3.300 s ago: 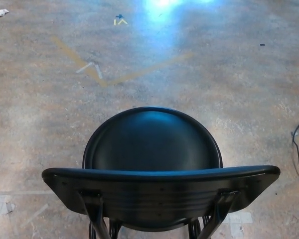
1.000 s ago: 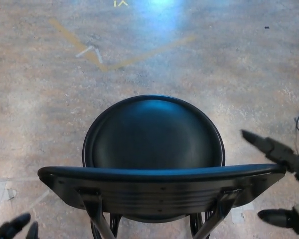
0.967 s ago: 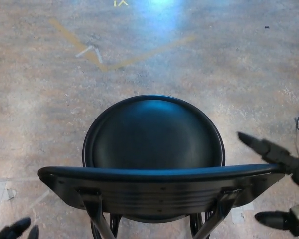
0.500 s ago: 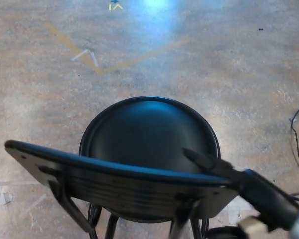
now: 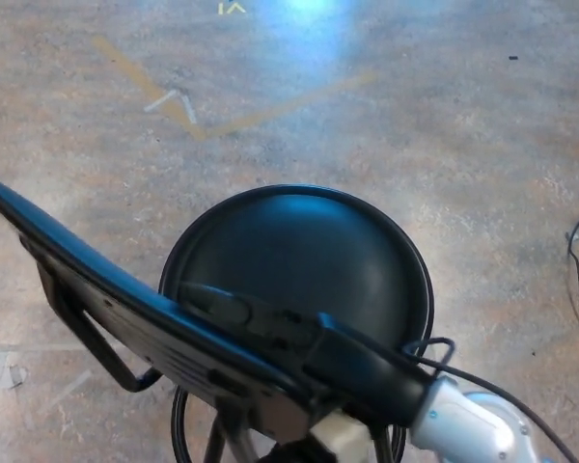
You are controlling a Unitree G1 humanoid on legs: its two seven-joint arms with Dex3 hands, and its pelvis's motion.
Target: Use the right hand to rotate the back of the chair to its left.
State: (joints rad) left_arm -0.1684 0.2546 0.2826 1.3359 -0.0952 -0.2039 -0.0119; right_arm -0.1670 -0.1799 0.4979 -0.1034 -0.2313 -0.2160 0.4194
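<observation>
Chair: we are looking down on a black chair point(image 5: 299, 260) standing on the floor point(image 5: 444, 125); its round seat is filling the middle of the head view.
Chair back: the back of the chair point(image 5: 106, 289) is running as a slanted bar from the upper left edge down towards the bottom centre; its left end is sitting higher in the picture than its right end.
Right hand: our right hand point(image 5: 261, 318) is reaching in from the lower right, with the white forearm point(image 5: 473, 434) behind it; the black fingers point(image 5: 217, 304) are lying along the seat side of the back near its right end, pressing against it; we cannot tell whether the thumb is wrapping round the far side.
Left hand: we are not seeing it anywhere in the view.
Floor: mottled concrete with faded yellow lines point(image 5: 154, 87) beyond the seat; a thin black cable point(image 5: 574, 289) is lying at the right edge, well apart from the chair.
</observation>
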